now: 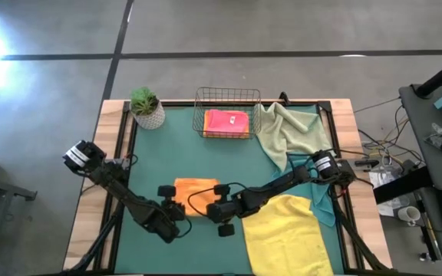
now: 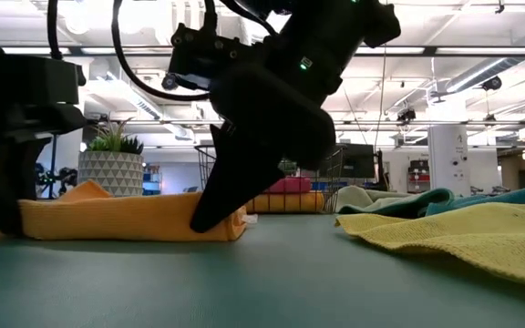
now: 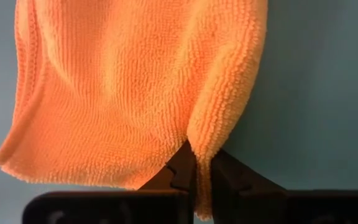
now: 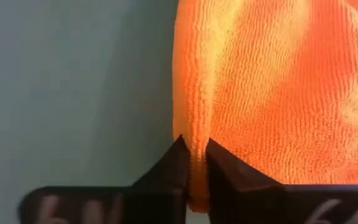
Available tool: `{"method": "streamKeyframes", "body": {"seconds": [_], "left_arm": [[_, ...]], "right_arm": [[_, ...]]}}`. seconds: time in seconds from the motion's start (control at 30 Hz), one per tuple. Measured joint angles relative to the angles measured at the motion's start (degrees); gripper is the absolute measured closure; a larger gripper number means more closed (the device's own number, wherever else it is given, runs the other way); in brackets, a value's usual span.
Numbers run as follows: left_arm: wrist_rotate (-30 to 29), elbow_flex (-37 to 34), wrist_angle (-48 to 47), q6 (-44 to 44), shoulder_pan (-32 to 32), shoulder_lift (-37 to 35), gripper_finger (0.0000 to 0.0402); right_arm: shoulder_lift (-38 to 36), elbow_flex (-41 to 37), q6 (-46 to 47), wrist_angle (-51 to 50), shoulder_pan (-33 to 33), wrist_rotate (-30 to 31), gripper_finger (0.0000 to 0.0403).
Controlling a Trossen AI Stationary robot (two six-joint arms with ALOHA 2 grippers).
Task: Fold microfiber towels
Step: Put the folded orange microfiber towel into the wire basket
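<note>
Orange microfibre, folded down to a flat, nearly square rectangle, lies on the green mat (image 1: 140,161) near the front middle of the surface, and both hands have it by an end. The orange towel (image 1: 194,188) is pinched at one edge by the left hand (image 3: 202,177), its two dark fingers pressed together on a ridge of pile; the right hand (image 4: 196,171) nips the opposite edge the same way, fingers tight on a thin fold.

This cloth should handle light, soft and limp, with no stiffness to hold a crease, so any lifted part is likely to sag and drag the layers askew. The plush nap gives good purchase, but a shallow pinch may catch only the top layer. Corners and folded edges look like the places to take hold, both ends raised level.

A yellow towel (image 1: 290,234) lies spread just to the right, a pale sage towel (image 1: 294,130) is bunched behind it with a teal towel (image 1: 322,201) showing between them, and a pink towel (image 1: 227,121) sits in the wire basket (image 1: 201,115)
</note>
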Motion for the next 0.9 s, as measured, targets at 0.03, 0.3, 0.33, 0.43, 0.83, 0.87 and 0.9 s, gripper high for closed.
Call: {"method": "streamKeyframes", "body": {"seconds": [0.03, 0.3, 0.33, 0.43, 0.83, 0.87, 0.9], "left_arm": [[0.14, 0.11, 0.00, 0.20, 0.22, -0.02, 0.0393], [5.35, 0.62, -0.21, 2.14, 1.34, -3.39, 0.0394], [6.21, 0.69, -0.19, 2.60, 1.42, -4.19, 0.0394], [7.85, 1.00, -0.66, 2.82, 1.60, -6.78, 0.0394], [14.82, 2.58, -6.90, 5.99, 5.00, -22.84, 0.0394], [15.04, 2.93, -7.46, 6.39, 5.34, -24.01, 0.0394], [15.08, 3.32, -8.12, 6.93, 5.71, -25.21, 0.0394]], "right_arm": [[0.00, 0.19, 0.58, -0.38, 0.00, -0.04, 0.0388], [-0.09, 6.55, 4.31, -9.36, 0.55, -0.18, 0.0393], [-0.11, 7.80, 4.63, -11.08, 0.57, -0.15, 0.0393], [-0.15, 11.59, 5.64, -16.61, 0.55, 0.15, 0.0393], [-0.22, 25.61, 8.41, -31.15, 0.55, 2.13, 0.0394], [-0.23, 26.79, 8.84, -32.36, 0.55, 3.15, 0.0394], [-0.24, 27.95, 9.37, -33.79, 0.55, 4.15, 0.0394]]}}
